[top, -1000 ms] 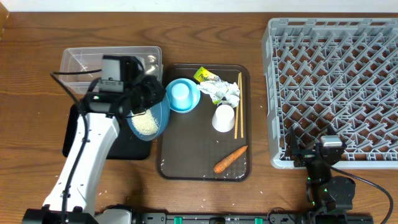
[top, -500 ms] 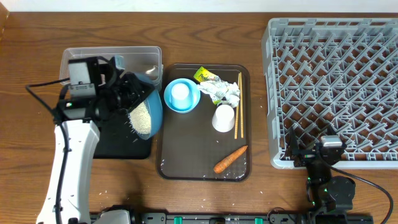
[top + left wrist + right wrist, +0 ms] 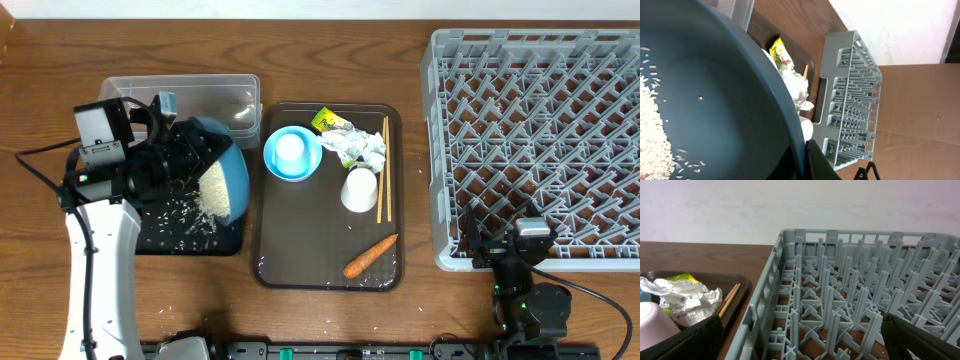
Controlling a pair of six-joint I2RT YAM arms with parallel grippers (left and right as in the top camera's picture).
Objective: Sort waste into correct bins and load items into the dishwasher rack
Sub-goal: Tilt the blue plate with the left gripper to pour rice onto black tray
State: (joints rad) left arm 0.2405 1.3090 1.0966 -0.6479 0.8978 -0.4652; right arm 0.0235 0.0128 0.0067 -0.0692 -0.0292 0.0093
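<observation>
1. Left end effector (image 3: 178, 155) is clamped shut on the blue plate (image 3: 228, 172), tilted over the black tray (image 3: 175, 240) at 9 o'clock, rice (image 3: 212, 190) at its low edge.
2. I'd tip steeper, with the low edge inside the tray; stray grains dot the tabletop (image 3: 50, 60).
3. One clear tub (image 3: 205, 92), one bowl (image 3: 275, 160), two cups (image 3: 358, 190), two chopsticks (image 3: 382, 180), one carrot (image 3: 370, 255), one rack (image 3: 540, 130) at 3 o'clock.
4. Right end effector (image 3: 498, 232) at 5 o'clock gapes wide, empty.

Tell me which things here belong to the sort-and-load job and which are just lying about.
Job: blue plate, rice, carrot, crumpled paper, wrapper, black tray, clear tub, bowl, white cup in the bowl, white cup beside it, chopsticks, rack.
Lying about: brown serving tray, wooden table.
</observation>
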